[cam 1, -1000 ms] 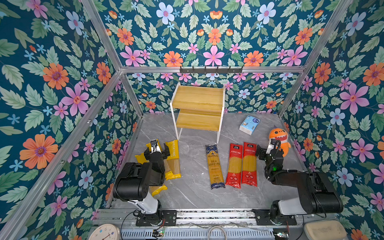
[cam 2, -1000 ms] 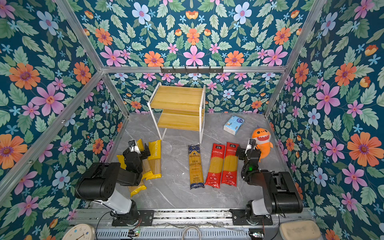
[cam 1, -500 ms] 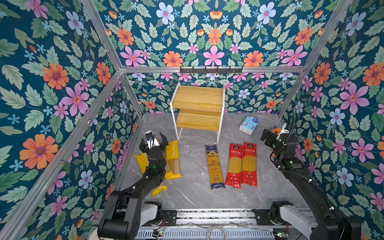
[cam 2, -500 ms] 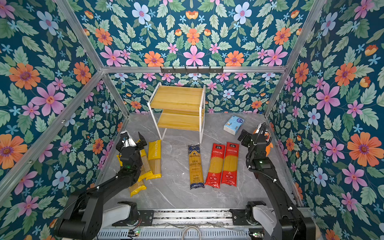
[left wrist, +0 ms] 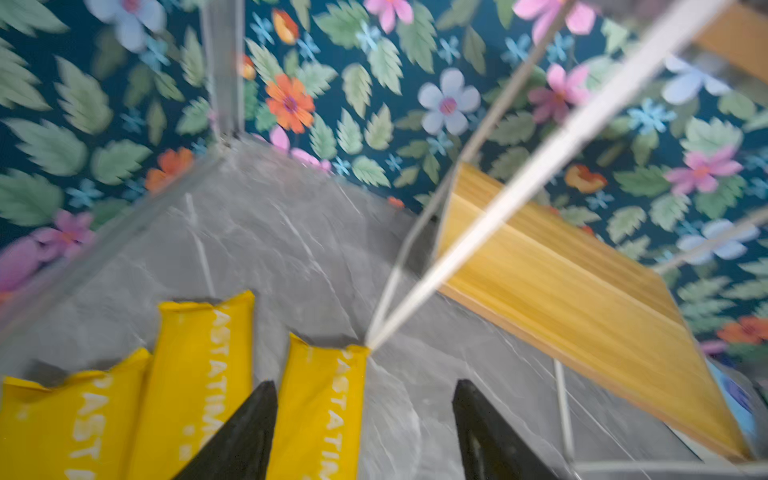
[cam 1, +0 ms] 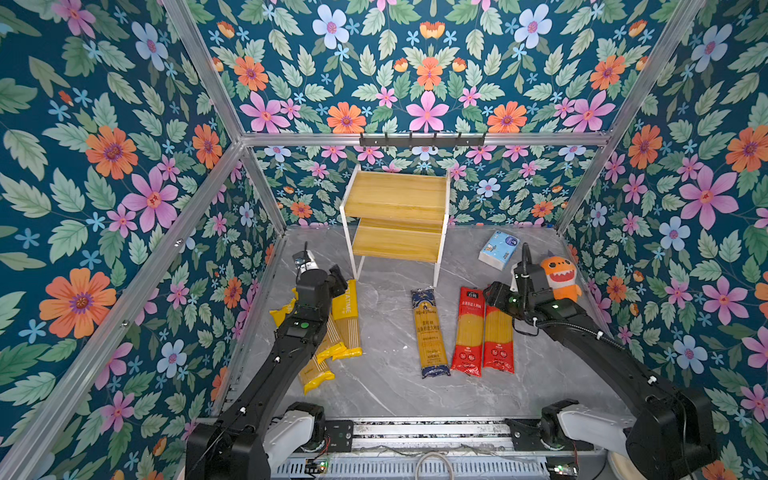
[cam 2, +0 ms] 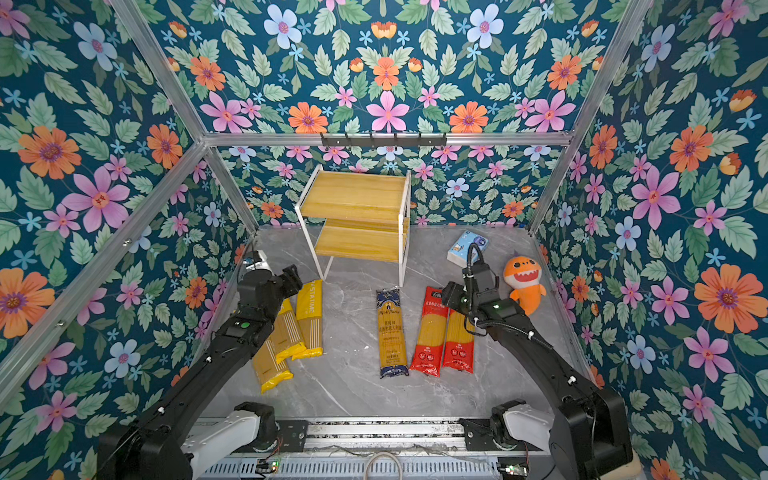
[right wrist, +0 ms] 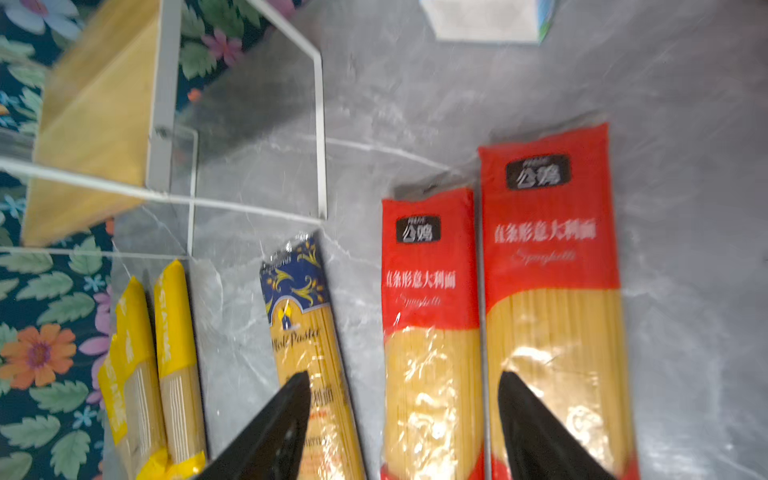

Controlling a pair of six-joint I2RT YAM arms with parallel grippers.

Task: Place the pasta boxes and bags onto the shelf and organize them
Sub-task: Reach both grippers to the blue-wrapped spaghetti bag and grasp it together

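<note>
The right gripper (right wrist: pixel 402 377), spread wide and empty, is hovering over the two long flat red spaghetti packs (right wrist: pixel 430 270), their long axis running straight ahead between its jaws

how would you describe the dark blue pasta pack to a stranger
Find the wooden shelf at the back wall. Just in front of its right leg lies the dark blue pasta pack. It is the only navy one, left of two red packs.
</note>
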